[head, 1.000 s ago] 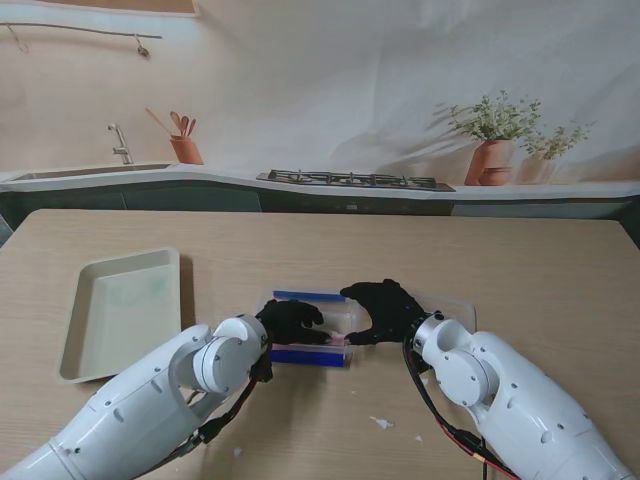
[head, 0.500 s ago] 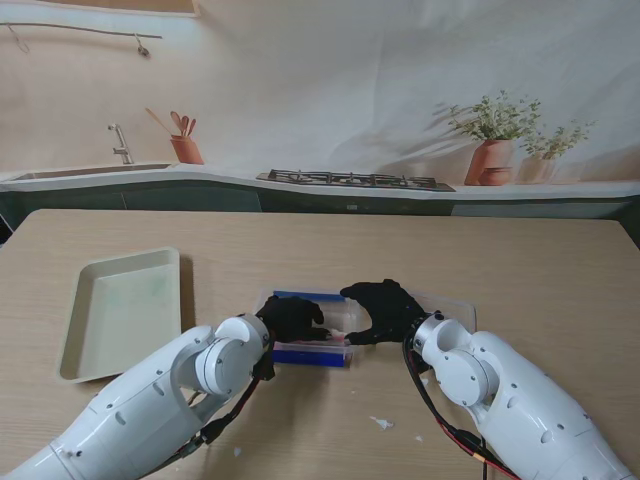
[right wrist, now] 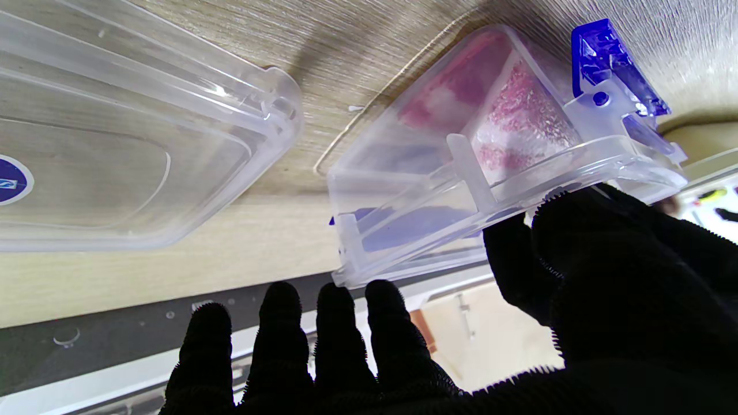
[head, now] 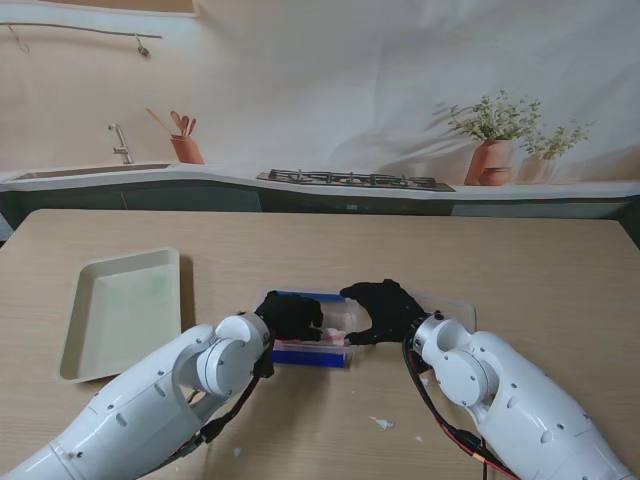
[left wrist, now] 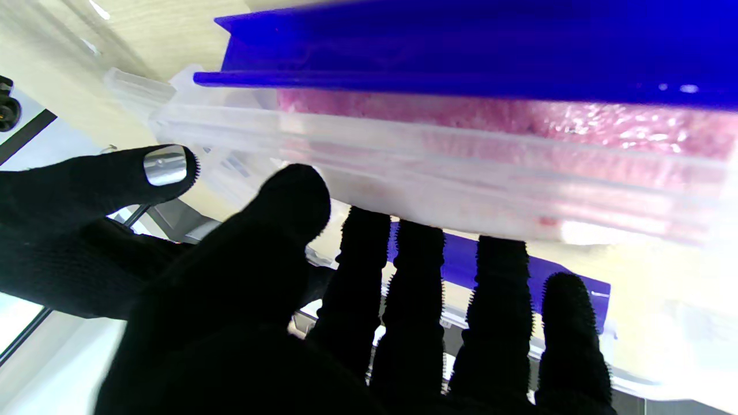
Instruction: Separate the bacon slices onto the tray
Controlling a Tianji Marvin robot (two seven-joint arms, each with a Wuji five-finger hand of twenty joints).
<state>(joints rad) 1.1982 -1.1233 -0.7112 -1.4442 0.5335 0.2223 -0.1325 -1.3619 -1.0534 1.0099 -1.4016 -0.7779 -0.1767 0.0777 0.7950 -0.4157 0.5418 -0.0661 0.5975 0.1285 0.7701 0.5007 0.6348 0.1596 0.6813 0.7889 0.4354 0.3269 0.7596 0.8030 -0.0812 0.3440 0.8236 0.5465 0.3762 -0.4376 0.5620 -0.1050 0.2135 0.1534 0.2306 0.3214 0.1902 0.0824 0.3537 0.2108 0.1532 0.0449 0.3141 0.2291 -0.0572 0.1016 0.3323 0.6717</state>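
Note:
A clear bacon box [head: 312, 347] with blue clips sits mid-table, and pink bacon [left wrist: 519, 124] shows through its wall. My left hand [head: 292, 315], in a black glove, lies over the box's left part. Its fingers [left wrist: 412, 271] are partly curled and dip past the rim, the thumb stands apart, and nothing is held. My right hand [head: 385, 308] arches over the box's right end, with its thumb [right wrist: 576, 230] pressed on the rim [right wrist: 611, 155] and its fingers [right wrist: 340, 323] at the far corner. The cream tray [head: 125, 310] lies at the left, apart from both hands.
The box's clear lid [right wrist: 115, 144] lies on the table just right of the box, next to my right hand. Small white scraps [head: 381, 422] dot the wood nearer to me. A counter with a sink and a stove runs along the table's far side.
My left hand has edged a little farther from me over the box. The right hand and the box have stayed put.

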